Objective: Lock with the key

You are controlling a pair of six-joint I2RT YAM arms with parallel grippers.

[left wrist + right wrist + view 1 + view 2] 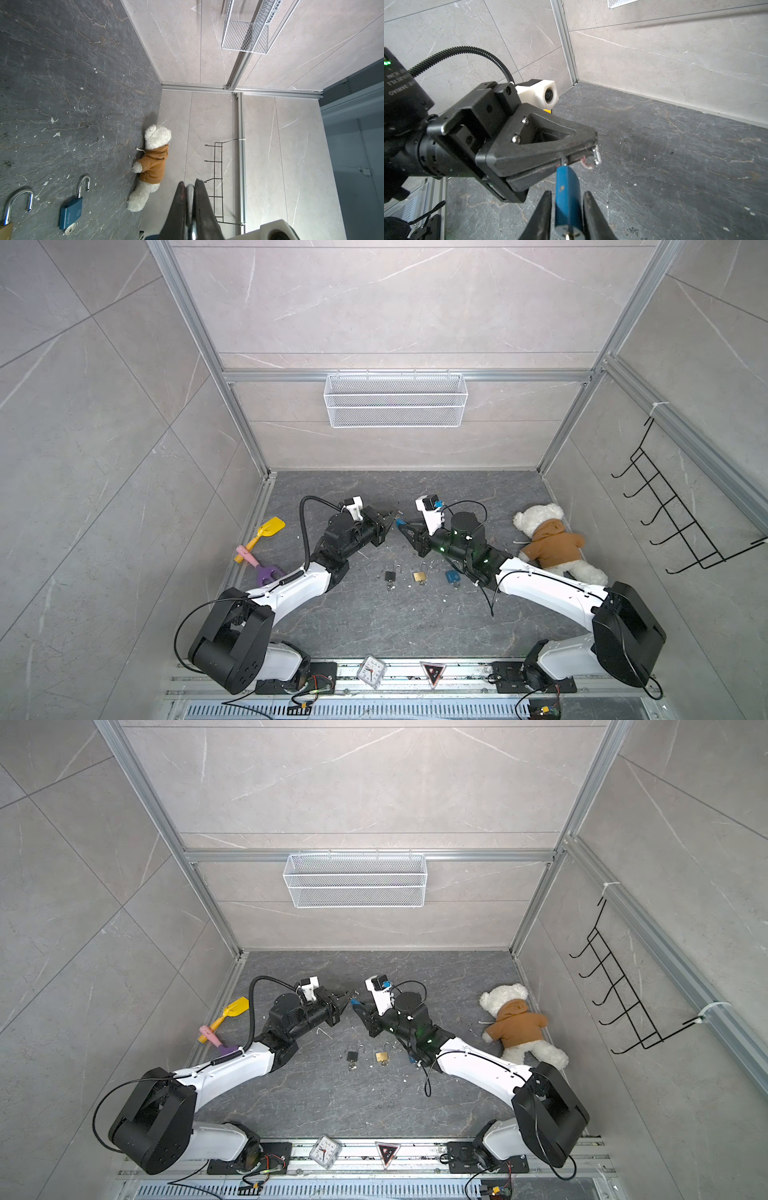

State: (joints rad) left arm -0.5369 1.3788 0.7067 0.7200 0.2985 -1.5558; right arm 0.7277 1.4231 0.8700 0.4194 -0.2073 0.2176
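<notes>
Dark stone flooring point(675, 145) is spreading below while my right gripper point(567, 194) is clamping the blue padlock point(566, 182) by its body in mid-air, and my left gripper point(592, 150), jaws pressed together, is pinching its steel shackle point(597, 154); what seems to be the key point(568, 236) is poking from the lock's base. I am judging that my 2 grips are meeting at an angle, so the shackle could be slipping free or jamming beside its hole. Behind, the white wire basket point(395, 394) is holding nothing visible.

Top views: high overhead, looking down on my whole tabletop point(374, 614).
Left wrist: close behind my left claw point(189, 186), facing the bear point(153, 164).
Right wrist: close, facing that claw.
</notes>
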